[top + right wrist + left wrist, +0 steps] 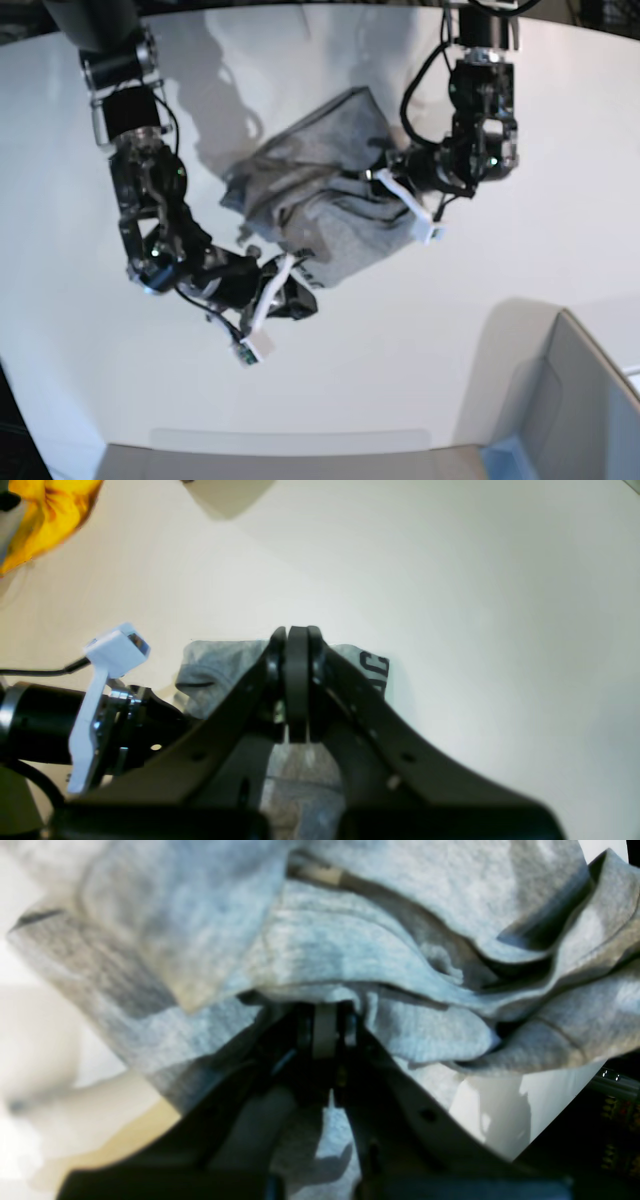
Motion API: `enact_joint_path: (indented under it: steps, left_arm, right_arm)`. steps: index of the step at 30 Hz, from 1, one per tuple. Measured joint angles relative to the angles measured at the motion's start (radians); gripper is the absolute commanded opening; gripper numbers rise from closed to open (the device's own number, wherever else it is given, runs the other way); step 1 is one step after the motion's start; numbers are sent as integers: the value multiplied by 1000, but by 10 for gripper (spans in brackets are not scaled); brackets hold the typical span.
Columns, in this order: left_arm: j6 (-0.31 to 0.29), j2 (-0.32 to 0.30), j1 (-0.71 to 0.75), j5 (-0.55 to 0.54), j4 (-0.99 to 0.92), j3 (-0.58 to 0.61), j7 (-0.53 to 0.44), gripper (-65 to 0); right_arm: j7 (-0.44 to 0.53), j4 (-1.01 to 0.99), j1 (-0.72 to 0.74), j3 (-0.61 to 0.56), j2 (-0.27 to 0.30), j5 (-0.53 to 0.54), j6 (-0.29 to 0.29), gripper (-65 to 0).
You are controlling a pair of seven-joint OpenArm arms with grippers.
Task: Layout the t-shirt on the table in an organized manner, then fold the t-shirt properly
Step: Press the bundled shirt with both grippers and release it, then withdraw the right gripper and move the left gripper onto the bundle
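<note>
Plenty of bare white tabletop (520,250) surrounds the crumpled heather-grey cotton t-shirt (320,190); left gripper (385,180) clenches its cloth, and right gripper (300,295) is shut on nothing above it.

The lettering (376,672) on the t-shirt (320,200) is cut short by the right gripper (297,680) — only a few characters can be read. In the left wrist view the cloth is blurred, and the left gripper (327,1027) is half buried in folds.
</note>
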Motion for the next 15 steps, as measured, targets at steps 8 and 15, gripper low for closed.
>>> enact_joint_path:
  steps: [8,15]
  left_arm:
    - [5,0,3,11,83,-1,14,-650]
    - [1,0,-22,10,204,-1,8,-650]
  right_arm:
    - [0,-1,0,111,10,182,44,-650]
    - [-106,-23,-8,258,12,283,167,-650]
